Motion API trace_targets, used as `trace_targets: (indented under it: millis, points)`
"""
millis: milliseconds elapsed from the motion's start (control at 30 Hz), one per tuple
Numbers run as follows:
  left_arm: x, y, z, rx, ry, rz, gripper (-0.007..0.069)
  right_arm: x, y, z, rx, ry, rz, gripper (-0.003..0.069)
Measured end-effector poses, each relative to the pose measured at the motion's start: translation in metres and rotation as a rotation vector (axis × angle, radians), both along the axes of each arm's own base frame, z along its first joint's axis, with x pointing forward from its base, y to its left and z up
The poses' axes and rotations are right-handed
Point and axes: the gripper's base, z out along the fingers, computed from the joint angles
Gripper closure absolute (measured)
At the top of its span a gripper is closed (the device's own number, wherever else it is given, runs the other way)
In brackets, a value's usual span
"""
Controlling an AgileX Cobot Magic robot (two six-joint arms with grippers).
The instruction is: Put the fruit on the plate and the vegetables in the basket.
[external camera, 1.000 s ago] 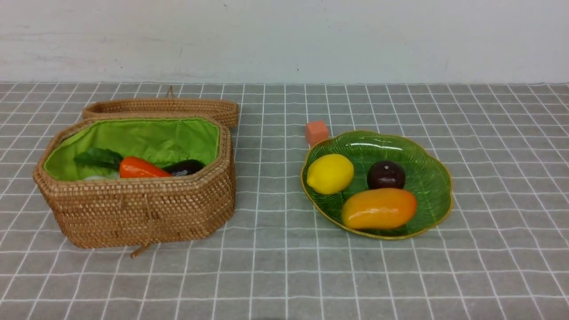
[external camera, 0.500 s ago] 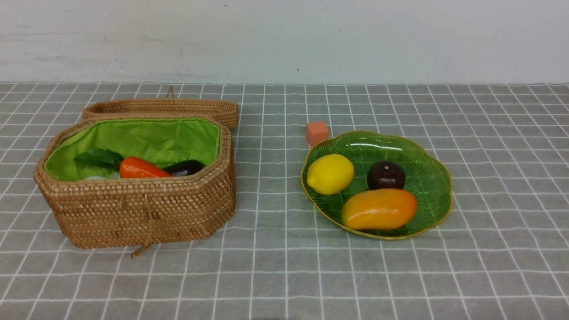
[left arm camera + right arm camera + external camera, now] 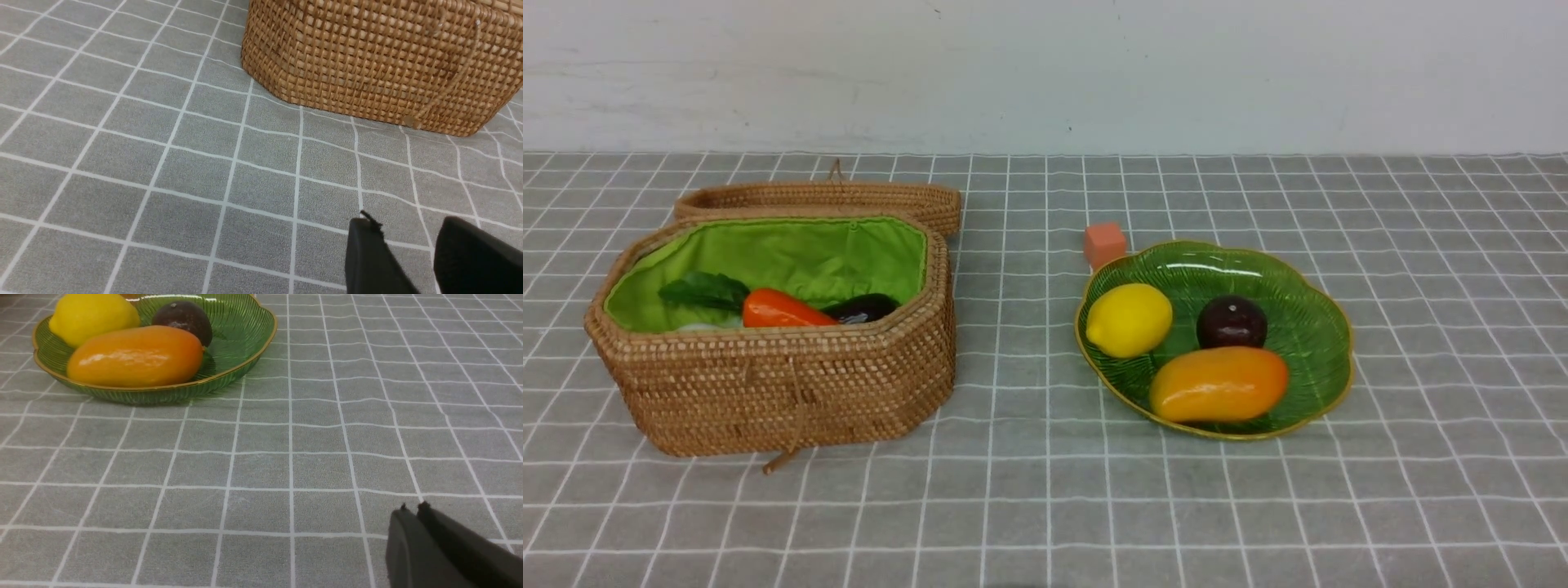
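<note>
I see the fruit point(image 3: 1188, 347) resting on the plate point(image 3: 1307, 286) and vegetables point(image 3: 784, 306) in the basket point(image 3: 768, 392), sorted by kind. My left claw point(image 3: 408, 249) hangs parted and empty; my right claw point(image 3: 412, 522) is closed, empty.

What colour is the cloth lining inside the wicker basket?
Bright green lining, seen best in the front view inside the basket.

Grey worktop point(image 3: 1045, 506) with a white grid. Brown woven basket point(image 3: 784, 392), bright green lining. Inside: orange carrot point(image 3: 784, 309), dark eggplant point(image 3: 862, 308), probably purple. Green ribbed plate point(image 3: 1307, 327), yellow rim, holds yellow lemon point(image 3: 1129, 319), maroon fruit point(image 3: 1232, 322), orange-yellow mango point(image 3: 1218, 383).
</note>
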Motion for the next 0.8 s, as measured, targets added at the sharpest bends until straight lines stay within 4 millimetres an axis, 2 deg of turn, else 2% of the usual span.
trace_targets:
  millis: [267, 800]
  points:
    - [0.0, -0.0035, 0.0001, 0.0, -0.001, -0.066, 0.0386, 0.0, 0.0, 0.0, 0.0, 0.0, 0.0, 0.0619]
    - [0.0001, -0.0033, 0.0001, 0.0, -0.001, -0.062, 0.0386, 0.0, 0.0, 0.0, 0.006, 0.0, -0.002, 0.06]
